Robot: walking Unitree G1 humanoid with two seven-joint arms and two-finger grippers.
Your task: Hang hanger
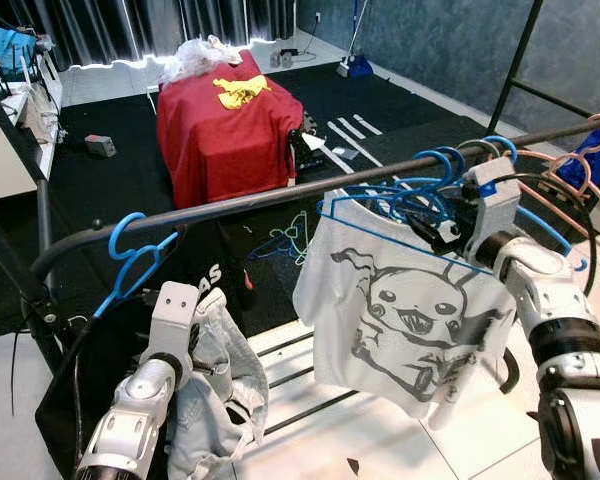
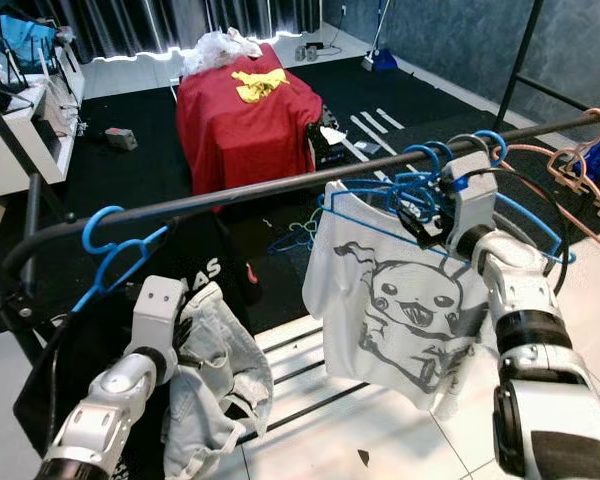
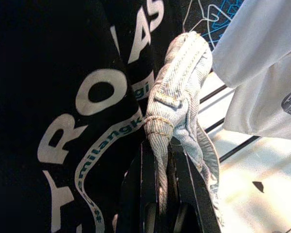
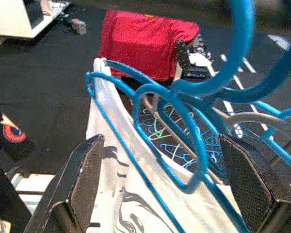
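A blue hanger (image 1: pixel 400 210) carries a white T-shirt (image 1: pixel 410 320) with a grey cartoon print. It hangs at the dark rail (image 1: pixel 280 195) among other blue hooks (image 1: pixel 442 162). My right gripper (image 4: pixel 169 160) is open just below the rail, and the hanger's blue wire runs between its two spread fingers (image 4: pixel 85 167) without being clamped. My left gripper (image 3: pixel 157 160) is lower on the left, shut on a fold of a light denim garment (image 1: pixel 215 380). Beside it hangs a black garment (image 3: pixel 63 121) with white letters on another blue hanger (image 1: pixel 130 255).
Pink hangers (image 1: pixel 580 160) sit at the rail's right end. A box draped in red cloth (image 1: pixel 230 120) stands behind the rack on the dark carpet. Loose hangers (image 1: pixel 285 240) lie on the floor. A white shelf (image 1: pixel 10 130) is at the far left, and the rack's base bars (image 1: pixel 300 375) cross the white floor.
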